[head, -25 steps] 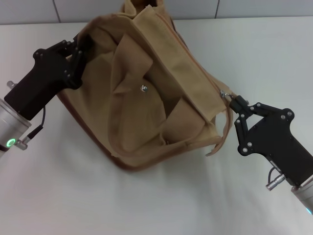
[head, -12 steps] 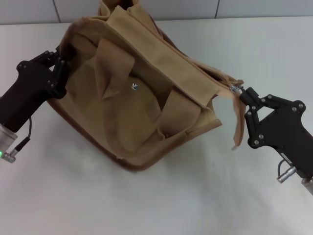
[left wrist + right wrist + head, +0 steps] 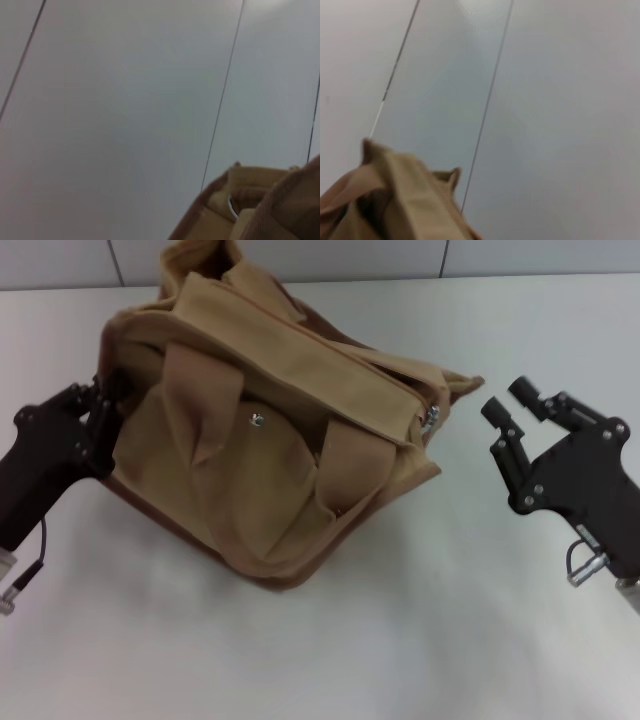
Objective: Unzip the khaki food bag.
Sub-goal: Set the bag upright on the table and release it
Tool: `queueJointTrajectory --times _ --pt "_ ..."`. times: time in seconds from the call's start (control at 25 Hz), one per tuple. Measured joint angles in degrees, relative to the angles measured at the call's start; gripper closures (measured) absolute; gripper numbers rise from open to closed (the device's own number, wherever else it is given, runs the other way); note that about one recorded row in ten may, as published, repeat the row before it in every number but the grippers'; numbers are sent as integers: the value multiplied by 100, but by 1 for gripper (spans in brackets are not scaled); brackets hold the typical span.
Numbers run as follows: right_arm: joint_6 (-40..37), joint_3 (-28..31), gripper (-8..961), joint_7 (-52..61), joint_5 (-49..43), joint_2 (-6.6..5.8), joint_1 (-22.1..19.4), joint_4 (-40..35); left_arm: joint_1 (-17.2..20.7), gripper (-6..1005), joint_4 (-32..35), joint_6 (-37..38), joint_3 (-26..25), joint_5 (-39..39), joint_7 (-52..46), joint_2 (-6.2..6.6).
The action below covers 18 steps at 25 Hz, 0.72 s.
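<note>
The khaki food bag (image 3: 270, 470) lies tilted on the white table, its front pocket and metal snap (image 3: 256, 419) facing me. One webbing handle drapes over the front. The silver zipper pull (image 3: 432, 418) hangs at the bag's right end. My left gripper (image 3: 98, 405) is shut on the bag's left end. My right gripper (image 3: 507, 400) stands open just right of the pull, apart from it and holding nothing. The left wrist view shows a corner of the bag (image 3: 260, 210). In the right wrist view part of the bag (image 3: 395, 200) is seen.
The white table (image 3: 400, 640) extends in front of and to the right of the bag. A grey panelled wall (image 3: 350, 258) runs along the back edge, just behind the bag's far end.
My right gripper has let go of the zipper pull, opened and drawn back to the right. The bag has shifted left with my left gripper and settled flatter.
</note>
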Motion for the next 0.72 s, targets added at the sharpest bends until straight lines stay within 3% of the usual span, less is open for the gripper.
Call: queueJointTrajectory --times 0.16,0.44,0.56,0.72 --pt "-146 279 734 754 0 -10 64 -133 199 883 -17 -1 24 19 -58 4" --pt "-65 392 580 3544 -14 -20 380 -1202 562 882 -9 -88 79 183 -316 127" --pt "-15 344 496 3994 -46 -20 558 -1408 584 882 11 -185 92 777 -500 188" --pt "119 249 485 4498 -59 -22 757 -1636 445 882 118 -71 96 1768 -789 236"
